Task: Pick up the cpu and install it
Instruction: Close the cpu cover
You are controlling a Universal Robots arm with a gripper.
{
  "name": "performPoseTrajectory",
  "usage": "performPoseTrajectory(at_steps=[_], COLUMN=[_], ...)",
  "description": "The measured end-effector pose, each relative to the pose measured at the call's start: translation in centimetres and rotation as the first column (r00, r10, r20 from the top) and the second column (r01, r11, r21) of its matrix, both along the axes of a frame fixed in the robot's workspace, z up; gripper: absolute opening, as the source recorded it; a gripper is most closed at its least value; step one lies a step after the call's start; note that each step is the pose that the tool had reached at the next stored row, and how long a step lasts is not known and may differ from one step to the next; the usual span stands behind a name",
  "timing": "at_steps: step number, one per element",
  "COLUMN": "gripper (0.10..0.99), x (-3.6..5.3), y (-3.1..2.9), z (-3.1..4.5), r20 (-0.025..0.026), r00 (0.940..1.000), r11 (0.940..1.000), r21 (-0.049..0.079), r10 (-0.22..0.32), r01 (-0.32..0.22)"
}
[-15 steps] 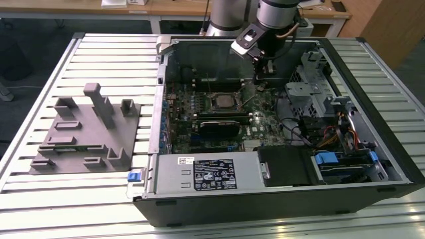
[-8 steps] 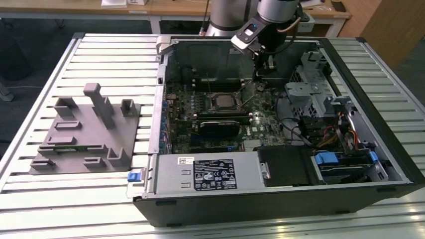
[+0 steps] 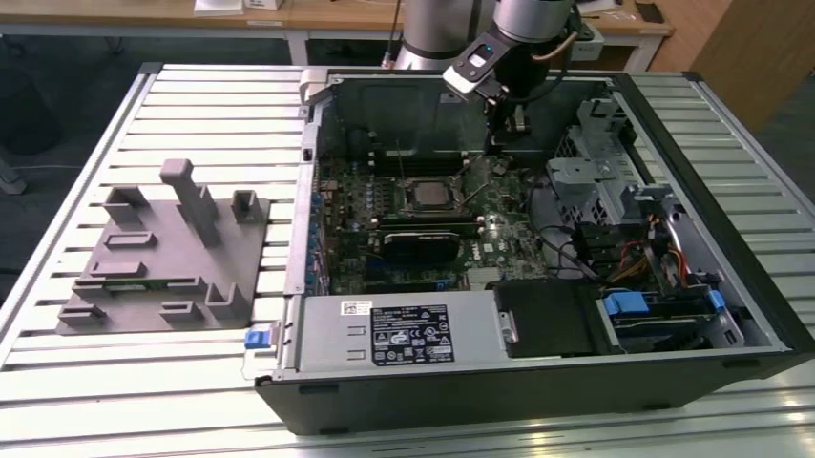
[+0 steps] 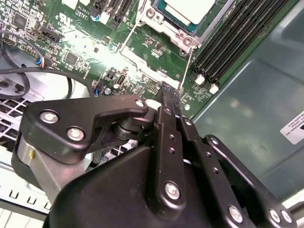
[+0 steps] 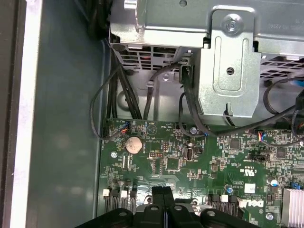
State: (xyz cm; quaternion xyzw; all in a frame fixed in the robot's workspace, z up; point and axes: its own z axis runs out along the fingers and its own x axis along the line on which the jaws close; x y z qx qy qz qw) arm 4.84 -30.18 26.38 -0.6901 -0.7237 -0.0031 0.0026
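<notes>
A slatted metal table [image 3: 191, 105] carries an open computer case [image 3: 535, 405] lying on its side, with a grey plastic block [image 3: 166, 258] of upright posts beside it on the exterior view's left. Inside the case, the green motherboard [image 3: 497, 229] lies flat, and the robot arm [image 3: 529, 24] reaches down over its far edge. The gripper [image 3: 506, 129] hangs above the board, on the exterior view's right of the socket; in both wrist views its black fingers [image 5: 159, 197] are pressed together with nothing between them. In the second wrist view the gripper's tip [image 4: 167, 90] sits just beside a corner of the metal socket frame [image 4: 156, 21], near the black memory slots [image 4: 228, 42]. The cpu [image 3: 428, 196] lies flat inside that frame, its pale silvery top [image 4: 190, 8] facing up, apart from the gripper. A coin battery [image 5: 133, 144] lies on the board in the first wrist view.
</notes>
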Motion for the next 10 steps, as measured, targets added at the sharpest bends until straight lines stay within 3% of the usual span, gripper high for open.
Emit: performPoseTrajectory(at_steps=[10], gripper=[0.106], x=[0.00], y=[-0.27], z=[0.00], r20=[-0.0006], r00=[1.0000], r11=[1.0000], r21=[0.000], r10=[0.000], r01=[0.000])
